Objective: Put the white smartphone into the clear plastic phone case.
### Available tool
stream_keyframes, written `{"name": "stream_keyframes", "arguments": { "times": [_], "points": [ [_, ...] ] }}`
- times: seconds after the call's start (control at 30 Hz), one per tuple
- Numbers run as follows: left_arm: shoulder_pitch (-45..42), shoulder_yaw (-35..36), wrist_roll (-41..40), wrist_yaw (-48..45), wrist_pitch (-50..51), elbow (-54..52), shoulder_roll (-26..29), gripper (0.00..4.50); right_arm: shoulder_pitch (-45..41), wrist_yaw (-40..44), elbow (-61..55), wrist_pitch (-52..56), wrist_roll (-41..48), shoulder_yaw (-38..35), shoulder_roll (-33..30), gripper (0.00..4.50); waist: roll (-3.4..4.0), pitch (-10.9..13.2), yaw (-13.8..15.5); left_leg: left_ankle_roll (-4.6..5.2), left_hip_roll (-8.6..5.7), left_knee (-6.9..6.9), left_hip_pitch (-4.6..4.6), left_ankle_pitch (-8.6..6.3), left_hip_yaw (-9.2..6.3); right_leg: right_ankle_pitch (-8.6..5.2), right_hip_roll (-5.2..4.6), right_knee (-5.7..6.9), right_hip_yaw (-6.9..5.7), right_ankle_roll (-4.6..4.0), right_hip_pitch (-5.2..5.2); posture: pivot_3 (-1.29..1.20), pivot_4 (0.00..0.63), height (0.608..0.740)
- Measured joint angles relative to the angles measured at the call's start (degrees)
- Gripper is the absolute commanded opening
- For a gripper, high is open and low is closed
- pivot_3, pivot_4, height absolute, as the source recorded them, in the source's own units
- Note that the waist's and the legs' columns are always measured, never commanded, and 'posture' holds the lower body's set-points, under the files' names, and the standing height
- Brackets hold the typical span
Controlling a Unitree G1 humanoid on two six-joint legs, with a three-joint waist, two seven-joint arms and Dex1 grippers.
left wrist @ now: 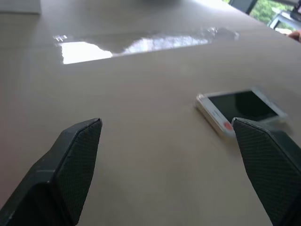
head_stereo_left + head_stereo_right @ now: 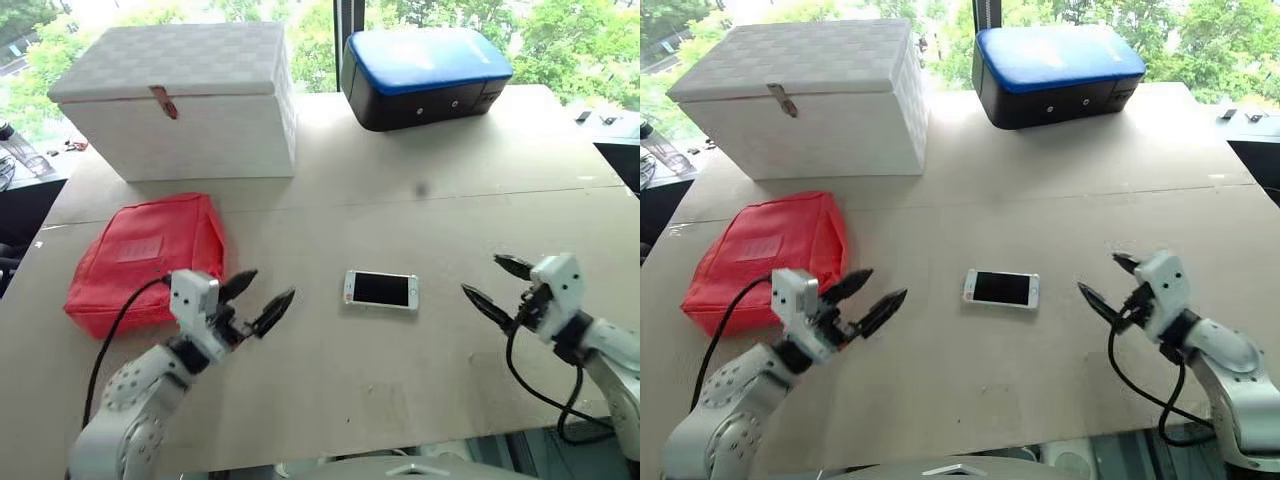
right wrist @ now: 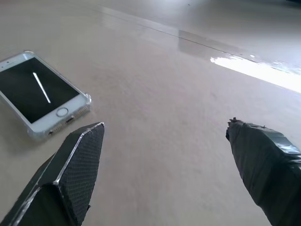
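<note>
White smartphone (image 2: pixel 381 290) with black screen, seated in clear plastic phone case (image 3: pixel 83 106), flat on tan table (image 2: pixel 420 210) at frame centre. Left gripper (image 2: pixel 257 300) at lower left: jaws spread wide, empty. Right gripper (image 2: pixel 497 283) at lower right: jaws spread wide, empty. Both apart from phone.

Near corner of the white smartphone (image 1: pixel 237 109) behind 1 of the left gripper's fingers (image 1: pixel 268 165).
</note>
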Motion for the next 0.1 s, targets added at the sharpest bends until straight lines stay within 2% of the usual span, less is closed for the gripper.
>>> {"name": "stream_keyframes", "arguments": {
  "times": [0.1],
  "points": [
    [4.8,0.0,0.4,-1.6,-1.8,-0.8,0.2,4.5,1.8,1.9,2.0,-3.0,-0.3,-2.1,-2.4,4.47,0.08,0.1,0.0,0.01,0.12,0.0,0.03,0.0,0.0,0.0,0.01,0.01,-0.12,0.0,-0.01,0.0,0.15,0.74]
  ]
}}
